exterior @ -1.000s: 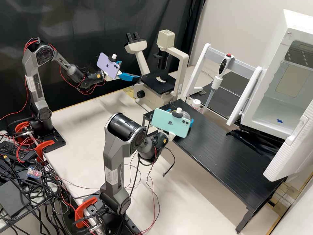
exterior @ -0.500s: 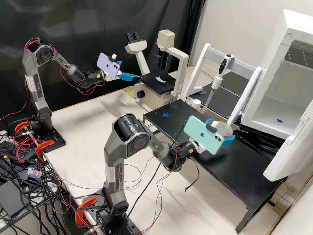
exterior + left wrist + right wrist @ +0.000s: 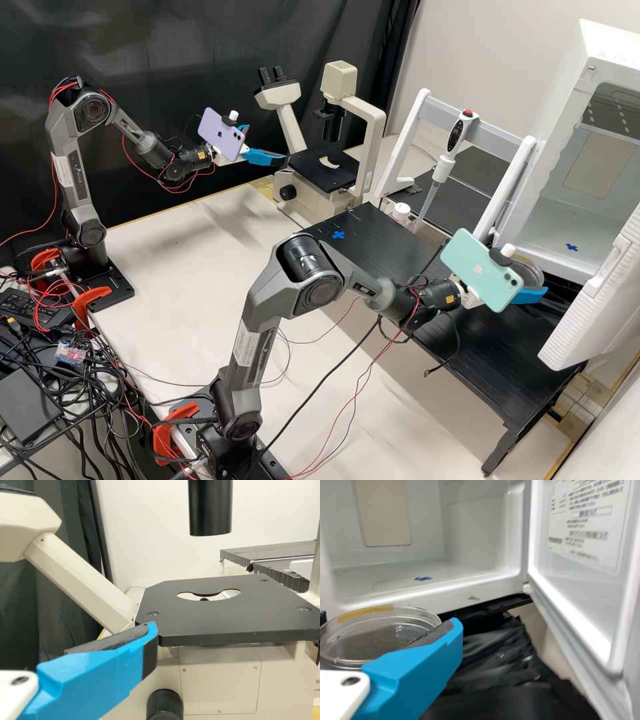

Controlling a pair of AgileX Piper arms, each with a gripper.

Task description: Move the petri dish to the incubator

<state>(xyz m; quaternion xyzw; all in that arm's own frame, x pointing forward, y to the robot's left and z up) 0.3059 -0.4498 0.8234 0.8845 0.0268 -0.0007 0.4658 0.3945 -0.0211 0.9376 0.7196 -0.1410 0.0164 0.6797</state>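
My right gripper point(image 3: 535, 275) is before the incubator point(image 3: 620, 87), its fingers on the sides of the clear round petri dish point(image 3: 528, 268), partly hidden by the phone. In the right wrist view, my right gripper point(image 3: 390, 622) has the petri dish point(image 3: 370, 642) held roughly level outside the incubator point(image 3: 480, 587), whose floor bears a blue mark point(image 3: 423, 578). My left gripper point(image 3: 267, 143) stands open and empty beside the microscope point(image 3: 363, 110). From the left wrist, my left gripper point(image 3: 77, 627) has one blue finger in sight near the microscope stage point(image 3: 220, 622).
The incubator door point(image 3: 587, 300) hangs open on the right. A white rack point(image 3: 417, 133) holds an upright pipette point(image 3: 445, 160), with a white-capped bottle point(image 3: 400, 212) nearby. Below the dish lies the black platform point(image 3: 467, 360), with a blue cross point(image 3: 339, 235) at its far end.
My right gripper has carried the petri dish rightward from above the platform's blue cross to the front of the incubator. The left arm has kept still.
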